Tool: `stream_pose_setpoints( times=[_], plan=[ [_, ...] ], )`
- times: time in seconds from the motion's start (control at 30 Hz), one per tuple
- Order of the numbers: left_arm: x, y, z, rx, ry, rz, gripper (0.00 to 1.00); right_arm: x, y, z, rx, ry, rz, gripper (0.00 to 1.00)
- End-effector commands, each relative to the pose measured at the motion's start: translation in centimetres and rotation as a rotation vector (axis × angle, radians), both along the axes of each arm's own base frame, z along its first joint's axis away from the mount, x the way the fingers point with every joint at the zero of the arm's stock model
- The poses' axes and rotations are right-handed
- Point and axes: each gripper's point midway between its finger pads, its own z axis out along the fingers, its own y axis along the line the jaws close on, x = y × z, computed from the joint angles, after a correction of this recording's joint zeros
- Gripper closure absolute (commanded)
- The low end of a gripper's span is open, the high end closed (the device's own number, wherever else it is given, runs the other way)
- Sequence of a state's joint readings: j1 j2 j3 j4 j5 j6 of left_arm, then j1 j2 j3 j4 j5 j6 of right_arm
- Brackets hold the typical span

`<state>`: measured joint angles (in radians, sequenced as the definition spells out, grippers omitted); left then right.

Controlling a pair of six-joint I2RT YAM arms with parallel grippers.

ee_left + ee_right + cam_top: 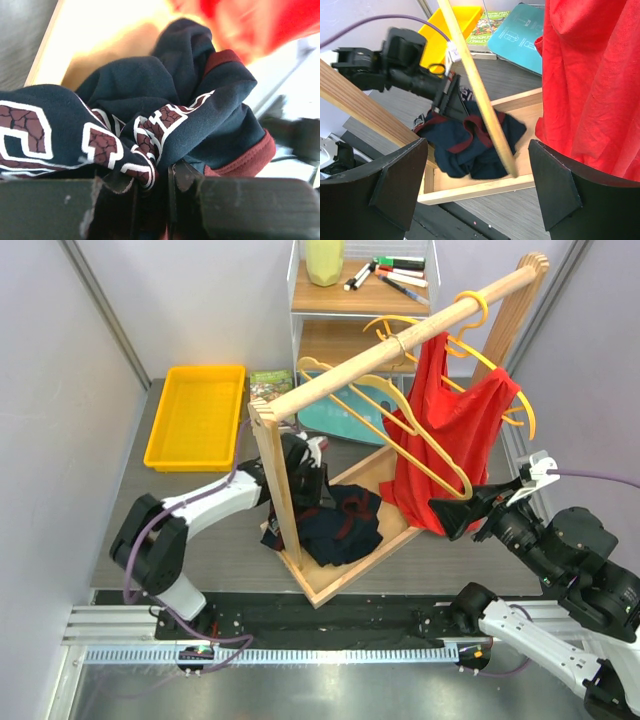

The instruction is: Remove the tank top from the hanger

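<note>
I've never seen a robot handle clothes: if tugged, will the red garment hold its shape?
Probably not: the red garment hangs in soft folds from its yellow hanger, so it looks floppy. Likely light, since that thin hanger holds it. It may bunch like the navy garment in the left gripper.

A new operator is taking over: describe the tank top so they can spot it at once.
Find the wooden clothes rack in the middle of the table, with its round rail. The tank top is in the left gripper, over the rack's base. It is the only navy garment and the only one off its hanger; the red garment hangs near the rail's far right end.
</note>
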<state>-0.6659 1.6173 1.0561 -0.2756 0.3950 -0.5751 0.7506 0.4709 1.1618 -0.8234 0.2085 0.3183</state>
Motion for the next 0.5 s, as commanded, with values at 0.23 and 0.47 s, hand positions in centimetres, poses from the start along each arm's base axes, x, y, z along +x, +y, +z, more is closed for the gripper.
stream_pose_setpoints(
  times=[0.23,0.47],
  plan=[
    [7.1,6.4,13.2,-0.394,-0.156,0.336,1.0,-0.1,-0.5,1.3,0.061,-0.037,-0.023,0.13],
    [12.4,16.3,18.8,-0.418,-0.319,0.657,1.0,0.2,0.0,0.6,0.049,-0.017,-0.016,0.13]
  ],
)
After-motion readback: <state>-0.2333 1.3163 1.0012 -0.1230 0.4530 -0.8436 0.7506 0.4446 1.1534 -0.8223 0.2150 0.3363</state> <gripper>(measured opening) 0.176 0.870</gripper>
